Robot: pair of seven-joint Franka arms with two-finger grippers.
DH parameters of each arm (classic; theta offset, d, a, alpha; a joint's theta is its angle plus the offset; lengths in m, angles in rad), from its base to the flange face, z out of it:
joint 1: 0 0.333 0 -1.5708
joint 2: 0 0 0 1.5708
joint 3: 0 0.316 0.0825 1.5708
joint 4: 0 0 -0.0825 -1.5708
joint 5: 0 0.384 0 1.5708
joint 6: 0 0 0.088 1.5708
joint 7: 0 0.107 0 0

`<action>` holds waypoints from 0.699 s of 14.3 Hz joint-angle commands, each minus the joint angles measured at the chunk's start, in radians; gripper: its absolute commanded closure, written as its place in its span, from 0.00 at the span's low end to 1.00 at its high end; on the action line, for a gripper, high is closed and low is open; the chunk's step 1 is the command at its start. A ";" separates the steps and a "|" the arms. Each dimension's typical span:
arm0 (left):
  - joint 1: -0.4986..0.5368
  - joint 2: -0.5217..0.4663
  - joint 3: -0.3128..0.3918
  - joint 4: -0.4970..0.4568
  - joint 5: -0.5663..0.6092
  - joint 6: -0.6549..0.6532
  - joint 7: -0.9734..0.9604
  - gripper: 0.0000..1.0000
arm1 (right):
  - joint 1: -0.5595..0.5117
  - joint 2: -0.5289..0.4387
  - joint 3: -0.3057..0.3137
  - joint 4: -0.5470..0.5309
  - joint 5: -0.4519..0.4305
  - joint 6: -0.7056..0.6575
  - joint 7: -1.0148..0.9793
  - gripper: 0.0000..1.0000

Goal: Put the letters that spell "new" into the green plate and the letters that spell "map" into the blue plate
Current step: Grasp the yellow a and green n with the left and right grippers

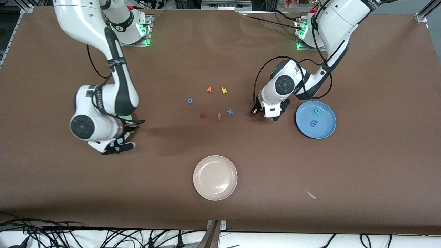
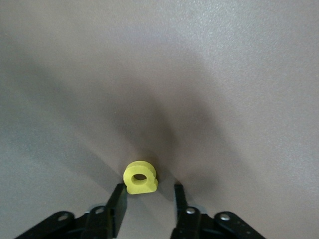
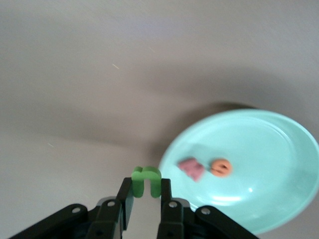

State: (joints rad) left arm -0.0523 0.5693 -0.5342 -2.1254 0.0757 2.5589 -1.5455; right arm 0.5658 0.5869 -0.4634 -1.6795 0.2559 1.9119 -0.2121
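Note:
My left gripper (image 2: pixel 149 191) is low over the bare table beside the blue plate (image 1: pixel 327 129), toward the loose letters. Its jaws stand open around a yellow "a" (image 2: pixel 140 178). One finger (image 2: pixel 118 199) touches the letter and a gap shows at the other. The blue plate holds a teal "p" (image 1: pixel 317 111) and a blue "m" (image 1: pixel 314 123). My right gripper (image 3: pixel 146 185) is shut on the green "n" (image 3: pixel 145 179), just off the rim of the green plate (image 3: pixel 279 149). That plate holds a salmon "w" (image 3: pixel 192 168) and an orange "e" (image 3: pixel 221 167). In the front view the right arm hides most of the green plate (image 1: pixel 129 120).
Mid-table lie an orange arrow-like letter (image 1: pixel 209 90), a yellow "k" (image 1: pixel 224 90), a blue "o" (image 1: pixel 190 101), a red letter (image 1: pixel 202 115), a salmon "f" (image 1: pixel 219 116) and a blue "x" (image 1: pixel 229 111). A cream plate (image 1: pixel 215 177) sits nearer the front camera.

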 commanded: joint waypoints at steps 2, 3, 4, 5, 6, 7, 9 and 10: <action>0.003 -0.005 0.014 -0.014 0.026 -0.002 -0.015 0.76 | 0.008 -0.050 -0.049 -0.117 0.006 0.018 -0.044 0.88; 0.003 -0.005 0.016 -0.014 0.026 -0.002 -0.013 0.76 | -0.010 -0.030 -0.052 -0.117 0.006 0.030 -0.044 0.88; 0.003 -0.005 0.017 -0.014 0.026 -0.003 -0.013 0.76 | -0.020 -0.016 -0.052 -0.115 0.006 0.044 -0.044 0.88; 0.003 -0.006 0.017 -0.014 0.030 -0.005 -0.013 0.76 | -0.027 0.000 -0.052 -0.114 0.011 0.050 -0.044 0.88; 0.003 -0.006 0.019 -0.014 0.039 -0.005 -0.015 0.75 | -0.030 0.002 -0.052 -0.112 0.011 0.049 -0.044 0.88; 0.003 -0.005 0.019 -0.013 0.041 -0.005 -0.015 0.69 | -0.030 0.002 -0.050 -0.111 0.013 0.047 -0.044 0.88; -0.001 -0.005 0.019 -0.008 0.074 -0.003 -0.018 0.52 | -0.032 0.004 -0.050 -0.109 0.014 0.047 -0.043 0.87; 0.002 -0.005 0.023 -0.002 0.104 -0.003 -0.021 0.50 | -0.033 0.004 -0.050 -0.109 0.014 0.047 -0.043 0.84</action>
State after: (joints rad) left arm -0.0512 0.5693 -0.5308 -2.1270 0.1112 2.5546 -1.5460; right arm 0.5351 0.5969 -0.5137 -1.7841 0.2565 1.9512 -0.2414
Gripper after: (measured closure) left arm 0.595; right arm 0.736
